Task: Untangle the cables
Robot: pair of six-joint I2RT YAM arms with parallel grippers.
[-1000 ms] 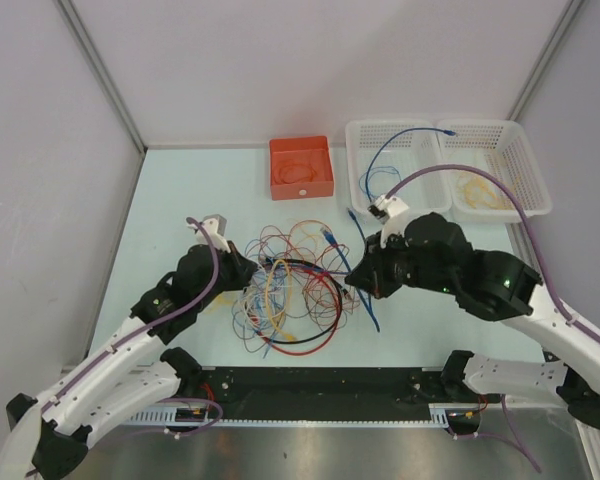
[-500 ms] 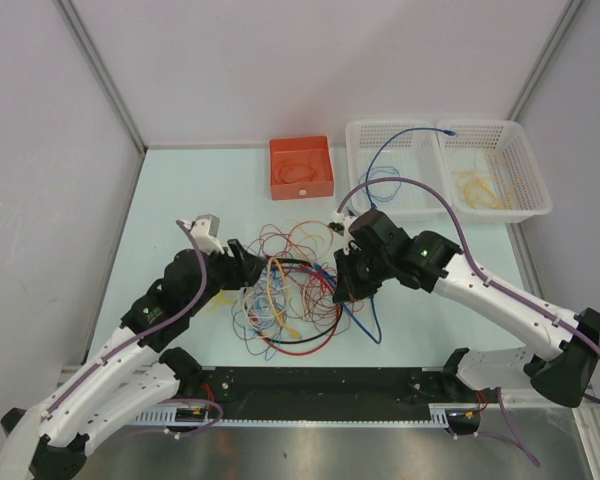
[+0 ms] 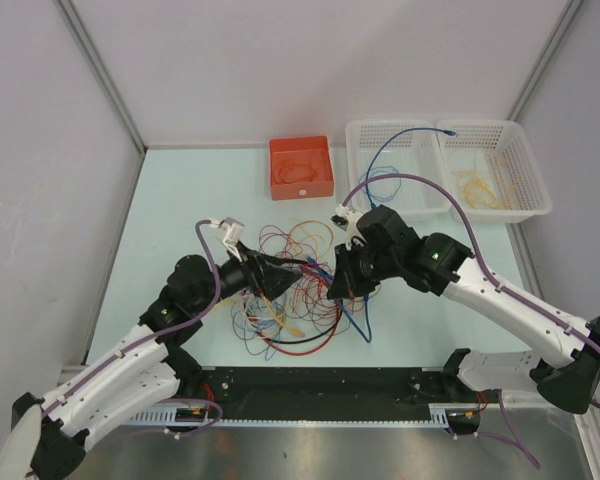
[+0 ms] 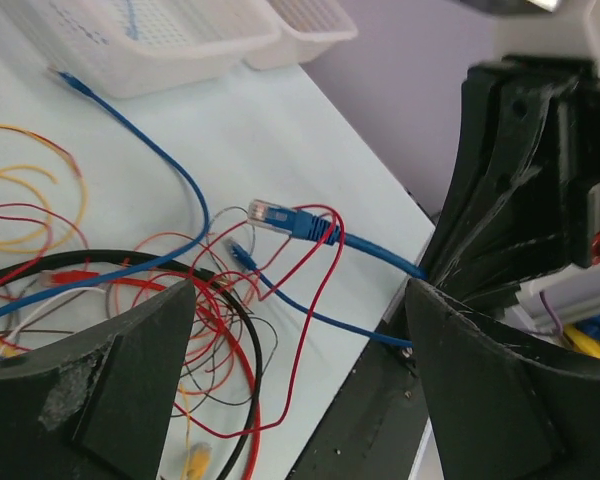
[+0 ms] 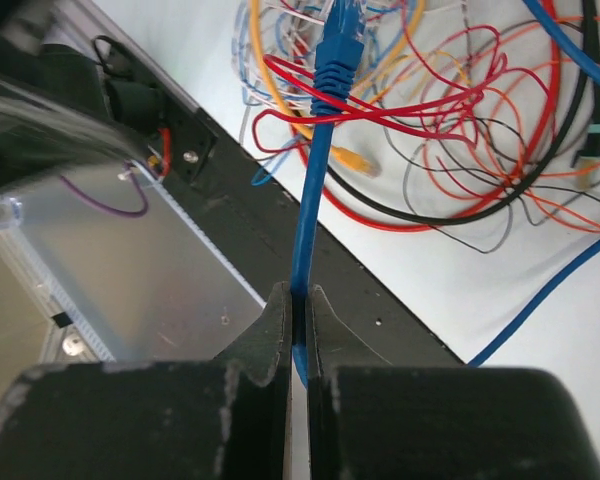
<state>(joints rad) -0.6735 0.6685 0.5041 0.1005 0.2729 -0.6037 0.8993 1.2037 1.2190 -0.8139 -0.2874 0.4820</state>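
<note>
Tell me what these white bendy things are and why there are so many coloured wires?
They are a robot's left arm and right arm, bolted to a table. One picture looks down from above; the two close-ups come from a camera on each wrist. On the table lies a tangled pile of cables the robot should untangle. Behind it sit an orange box and two white baskets. The right jaws are shut on a blue cable with a plug at its end. The left jaws stand open over the pile, holding nothing.

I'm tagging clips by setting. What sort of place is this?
Probably a robotics lab cell: grey partition walls around a pale table, a left arm and right arm mounted at its edge, cables and white baskets set out.
</note>
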